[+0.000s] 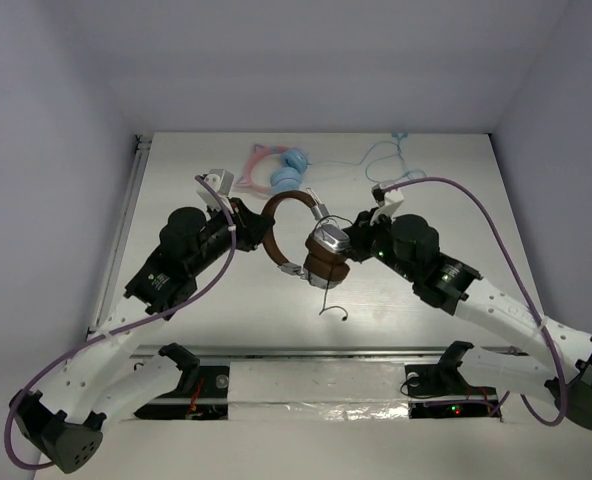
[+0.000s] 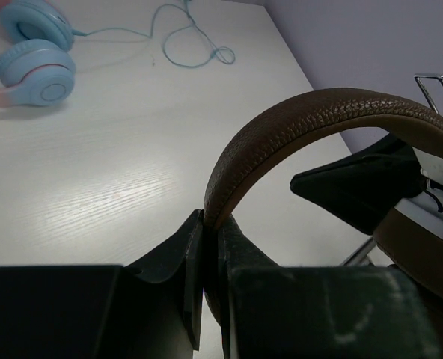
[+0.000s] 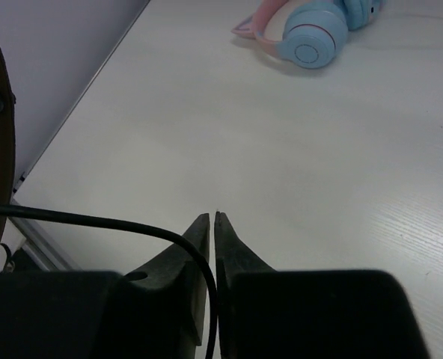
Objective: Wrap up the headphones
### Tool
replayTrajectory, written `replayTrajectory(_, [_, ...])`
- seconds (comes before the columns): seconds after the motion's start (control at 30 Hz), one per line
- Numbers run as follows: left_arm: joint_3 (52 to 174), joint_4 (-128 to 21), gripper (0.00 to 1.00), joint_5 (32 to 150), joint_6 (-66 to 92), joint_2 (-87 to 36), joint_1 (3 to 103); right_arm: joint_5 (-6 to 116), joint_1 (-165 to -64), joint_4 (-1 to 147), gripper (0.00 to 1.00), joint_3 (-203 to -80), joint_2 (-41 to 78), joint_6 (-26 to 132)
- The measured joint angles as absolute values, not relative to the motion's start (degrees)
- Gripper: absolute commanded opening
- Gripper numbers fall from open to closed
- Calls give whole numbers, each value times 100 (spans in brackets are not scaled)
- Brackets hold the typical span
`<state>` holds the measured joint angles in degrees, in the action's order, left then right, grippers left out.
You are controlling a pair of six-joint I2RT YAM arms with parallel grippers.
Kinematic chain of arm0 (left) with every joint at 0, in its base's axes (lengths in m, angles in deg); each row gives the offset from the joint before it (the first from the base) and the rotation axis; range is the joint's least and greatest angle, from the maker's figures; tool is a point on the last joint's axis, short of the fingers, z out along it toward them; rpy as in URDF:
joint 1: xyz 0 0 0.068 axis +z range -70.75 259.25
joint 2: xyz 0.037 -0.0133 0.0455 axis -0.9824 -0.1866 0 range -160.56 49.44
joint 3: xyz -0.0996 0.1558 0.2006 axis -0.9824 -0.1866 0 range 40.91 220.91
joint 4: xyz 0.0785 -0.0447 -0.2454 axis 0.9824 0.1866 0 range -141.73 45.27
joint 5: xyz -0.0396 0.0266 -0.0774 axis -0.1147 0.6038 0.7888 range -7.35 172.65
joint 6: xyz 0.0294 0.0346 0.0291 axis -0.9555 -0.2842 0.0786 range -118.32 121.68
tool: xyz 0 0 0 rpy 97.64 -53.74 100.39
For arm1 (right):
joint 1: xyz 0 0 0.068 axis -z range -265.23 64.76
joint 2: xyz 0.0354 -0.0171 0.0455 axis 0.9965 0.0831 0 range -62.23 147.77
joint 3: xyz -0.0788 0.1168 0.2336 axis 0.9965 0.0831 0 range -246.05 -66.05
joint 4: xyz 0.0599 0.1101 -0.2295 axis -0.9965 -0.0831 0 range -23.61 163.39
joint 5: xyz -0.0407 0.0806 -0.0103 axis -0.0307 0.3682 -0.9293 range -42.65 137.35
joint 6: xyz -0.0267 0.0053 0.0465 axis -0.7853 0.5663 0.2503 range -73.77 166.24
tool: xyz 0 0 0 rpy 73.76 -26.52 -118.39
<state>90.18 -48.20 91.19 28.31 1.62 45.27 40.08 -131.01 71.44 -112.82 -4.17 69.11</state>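
Note:
The headphones [image 1: 311,240] have a brown headband [image 1: 275,215] and silver cups over brown pads [image 1: 327,252], held above the table's middle. My left gripper [image 1: 260,234] is shut on the headband's left side; in the left wrist view the band [image 2: 319,112] arches up out of the closed jaws [image 2: 210,224]. My right gripper [image 1: 355,241] sits just right of the cups and is shut on the thin black cable [image 3: 94,219], which runs between its fingers [image 3: 215,218]. The cable's loose end [image 1: 334,308] hangs below the cups.
Pink cat-ear headphones with light blue cups [image 1: 281,172] lie at the back of the table, their pale blue cable [image 1: 391,155] trailing right. They also show in the left wrist view [image 2: 34,60] and right wrist view [image 3: 311,34]. A rail [image 1: 126,210] runs along the table's left edge.

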Motion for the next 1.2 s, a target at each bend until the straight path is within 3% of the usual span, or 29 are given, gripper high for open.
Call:
replayTrajectory(0.13, [9055, -4711, 0, 9020, 2768, 182, 4588, 4002, -13023, 7128, 16, -11282, -358, 6963])
replayTrajectory(0.33, [9200, -4713, 0, 9346, 2822, 138, 4665, 3971, -12975, 7196, 17, -11273, 300, 7079])
replayTrajectory(0.6, [9646, -4814, 0, 9676, 3061, 154, 4726, 3906, -12642, 7412, 41, -11103, 813, 7326])
replayTrajectory(0.97, [9952, -4737, 0, 9309, 3161, 267, 4743, 3781, -12177, 7474, 34, -11094, 794, 7348])
replayTrajectory(1.2, [10177, -4847, 0, 9291, 3415, 18, 4770, 4091, -12173, 7314, 44, -10969, 942, 7365])
